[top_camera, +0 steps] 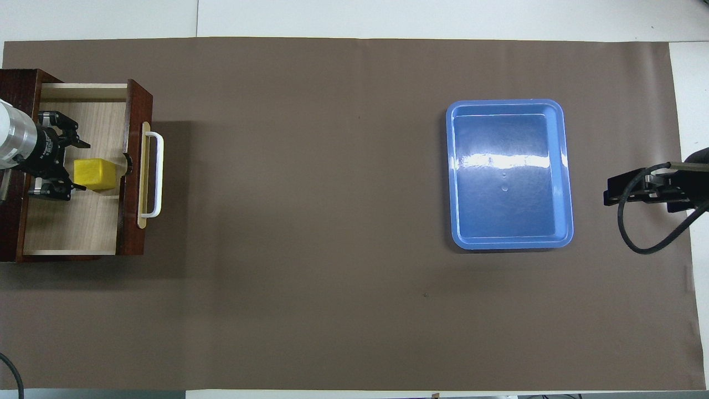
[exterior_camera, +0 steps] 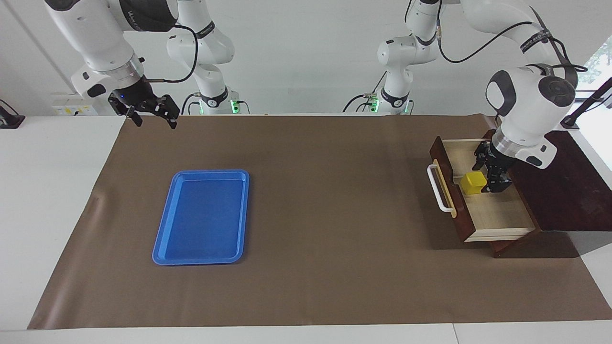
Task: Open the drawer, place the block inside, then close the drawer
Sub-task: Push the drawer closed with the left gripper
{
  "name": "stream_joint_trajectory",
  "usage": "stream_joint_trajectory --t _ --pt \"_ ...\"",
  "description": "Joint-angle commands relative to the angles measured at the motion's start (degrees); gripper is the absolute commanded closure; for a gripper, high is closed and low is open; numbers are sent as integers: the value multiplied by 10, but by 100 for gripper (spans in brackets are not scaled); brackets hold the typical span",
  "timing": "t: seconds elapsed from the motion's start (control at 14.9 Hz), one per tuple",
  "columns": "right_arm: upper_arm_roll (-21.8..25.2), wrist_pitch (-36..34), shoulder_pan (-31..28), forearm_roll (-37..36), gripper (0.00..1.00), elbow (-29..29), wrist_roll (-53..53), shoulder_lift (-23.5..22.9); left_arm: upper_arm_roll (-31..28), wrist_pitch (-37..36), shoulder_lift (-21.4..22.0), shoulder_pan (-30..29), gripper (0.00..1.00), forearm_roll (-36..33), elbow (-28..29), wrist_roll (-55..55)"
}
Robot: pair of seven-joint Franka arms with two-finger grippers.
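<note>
At the right arm's end of the tabletop (exterior_camera: 334, 215), the right gripper (exterior_camera: 156, 123) hangs in the air over the edge of the brown mat, fingers apart and empty; this arm waits. Next along is a flat blue tray (exterior_camera: 162, 248), with nothing in it, well apart from everything the task needs. At the left arm's end, the drawer (exterior_camera: 497, 215) stands pulled out of its dark wooden box, white handle (exterior_camera: 436, 188) facing the tray. The block (exterior_camera: 473, 183) sits on the pale drawer floor just inside the drawer front, about midway along it. The left gripper (exterior_camera: 488, 176) is down inside the drawer just beside the block, on the box's side of it, fingers spread and not clamping anything, so the block looks placed. What remains, by my reading, is the closing. The drawer front and handle lie on the tray's side of the block, their long axis running nearer-to-farther from the robots. The left arm is by far the nearer one, but it must first lift clear of the drawer, then push the front toward the box.
</note>
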State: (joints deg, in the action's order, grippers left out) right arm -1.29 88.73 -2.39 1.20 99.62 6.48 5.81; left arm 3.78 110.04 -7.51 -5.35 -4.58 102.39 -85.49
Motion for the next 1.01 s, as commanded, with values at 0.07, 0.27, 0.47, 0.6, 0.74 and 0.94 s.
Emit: stream_joint_trajectory --t 0.07,0.27,0.47,0.6,0.74,0.94 --pt "-2 -10 -6 -9 0 -7 -13 -4 7 -66 9 37 0 18 -53 -25" --pt "-2 -9 -9 -9 0 -8 -13 -5 8 -50 13 95 0 19 -42 -115" --pt "-2 -9 -10 -10 0 -10 -14 -6 7 -31 7 117 0 14 -13 -129" --pt "-2 -9 -9 -10 0 -10 -14 -6 7 -15 8 112 0 11 9 -129" --pt "-2 -8 -9 -10 0 -10 -14 -6 7 -10 7 111 0 -7 22 -129" --pt "-2 -7 -6 -16 0 -10 -14 -6 6 17 7 104 0 -12 36 -128"
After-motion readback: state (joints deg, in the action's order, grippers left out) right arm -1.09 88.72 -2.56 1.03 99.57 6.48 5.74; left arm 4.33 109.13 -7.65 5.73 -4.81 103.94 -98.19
